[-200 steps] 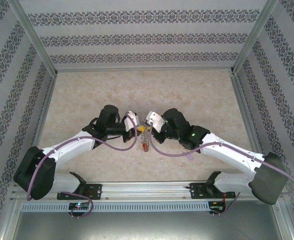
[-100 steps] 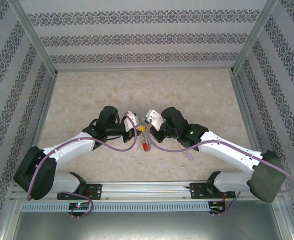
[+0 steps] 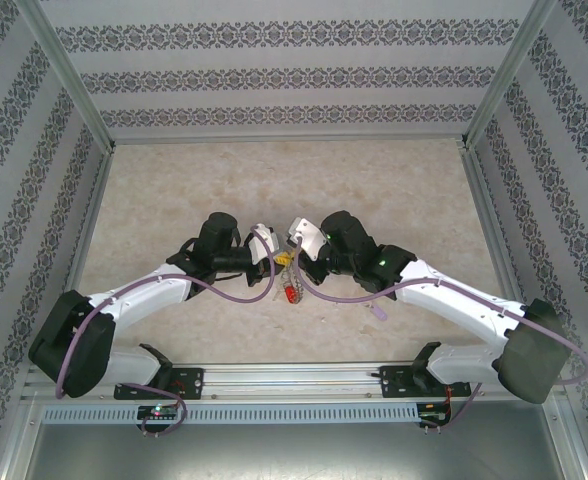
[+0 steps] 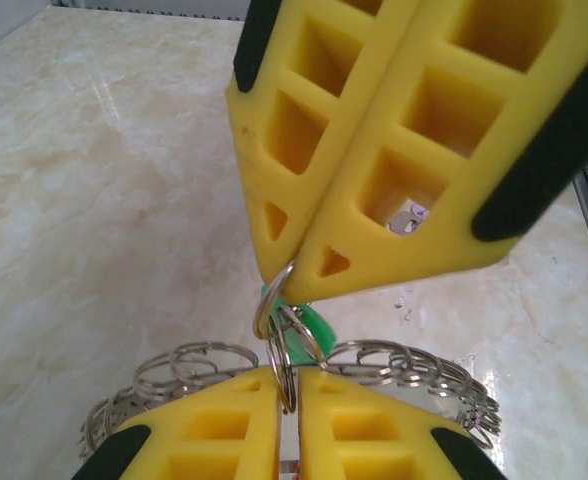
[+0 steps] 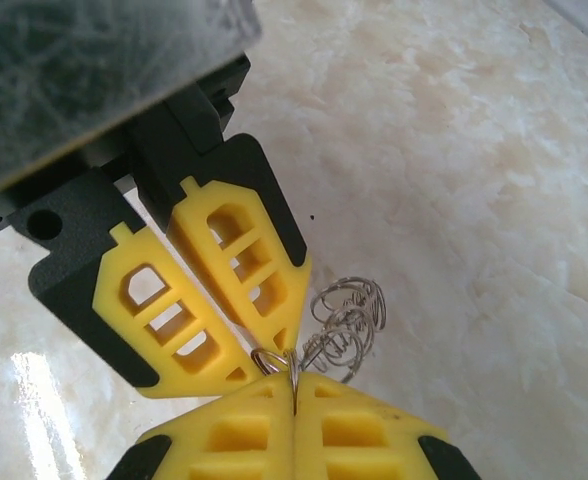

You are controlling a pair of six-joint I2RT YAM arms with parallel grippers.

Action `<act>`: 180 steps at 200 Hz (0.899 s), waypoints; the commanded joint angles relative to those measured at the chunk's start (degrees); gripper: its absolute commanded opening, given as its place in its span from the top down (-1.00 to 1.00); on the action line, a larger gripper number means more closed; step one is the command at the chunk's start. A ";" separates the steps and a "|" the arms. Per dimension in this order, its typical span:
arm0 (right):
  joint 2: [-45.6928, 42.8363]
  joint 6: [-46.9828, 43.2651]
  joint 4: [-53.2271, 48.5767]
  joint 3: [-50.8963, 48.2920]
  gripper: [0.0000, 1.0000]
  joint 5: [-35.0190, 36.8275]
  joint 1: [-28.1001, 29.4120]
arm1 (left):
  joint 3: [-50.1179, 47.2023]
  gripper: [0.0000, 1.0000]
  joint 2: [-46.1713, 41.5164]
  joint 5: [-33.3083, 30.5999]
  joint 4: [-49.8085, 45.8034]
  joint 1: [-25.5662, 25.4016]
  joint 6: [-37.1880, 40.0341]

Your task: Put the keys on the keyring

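Note:
My two grippers meet tip to tip above the middle of the table. The left gripper point(image 4: 287, 372) is closed to a sliver on a wire loop point(image 4: 282, 350) of the keyring point(image 4: 414, 362), whose fringe of loops spreads behind my fingers. The right gripper point(image 4: 292, 278) is shut on a small split ring point(image 4: 270, 300) linked into that loop. A green key tag point(image 4: 316, 332) hangs just behind the rings. From the right wrist, my right gripper point(image 5: 294, 385) pinches the ring against the left gripper point(image 5: 282, 345), with the keyring's loops point(image 5: 349, 320) beside it. A red tag point(image 3: 291, 293) dangles below both grippers.
The marble tabletop point(image 3: 394, 190) has open room behind and to both sides. A small lilac tag point(image 3: 379, 312) lies by the right forearm. Metal frame posts and patterned walls point(image 3: 34, 150) close in the sides and back.
Both grippers have stayed almost still, close together. The red tag hanging beneath them has swung a little.

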 commanded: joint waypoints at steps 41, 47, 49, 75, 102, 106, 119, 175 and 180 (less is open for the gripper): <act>0.43 -1.42 0.63 2.41 1.00 -1.98 0.82 | 1.39 0.65 1.01 1.89 1.02 -0.78 0.58; 0.54 -1.30 0.67 2.48 1.00 -2.11 0.88 | 1.50 0.64 1.10 1.90 1.02 -0.75 0.59; 0.56 -1.28 0.60 2.51 1.00 -2.16 0.83 | 1.52 0.64 1.16 1.90 1.02 -0.77 0.57; 0.95 -1.63 0.09 2.90 1.00 -2.80 0.90 | 1.75 0.61 1.26 1.63 1.36 -0.82 0.68; 1.19 -1.97 -0.34 3.10 1.00 -3.15 0.98 | 1.97 0.63 1.01 1.58 1.43 -0.75 0.79; 1.25 -1.94 -0.36 3.13 1.00 -3.13 1.01 | 1.94 0.65 1.00 1.63 1.41 -0.78 0.84; 1.39 -1.81 -0.36 3.00 1.00 -3.03 0.98 | 2.18 0.80 0.97 1.36 0.94 -0.82 1.11; 1.21 -0.46 0.32 1.89 1.00 -1.15 0.74 | 1.95 1.00 0.46 0.24 1.85 -0.78 0.85; 1.03 -0.25 0.32 1.79 1.00 -0.82 0.57 | 1.71 1.00 0.26 0.09 2.12 -0.75 0.65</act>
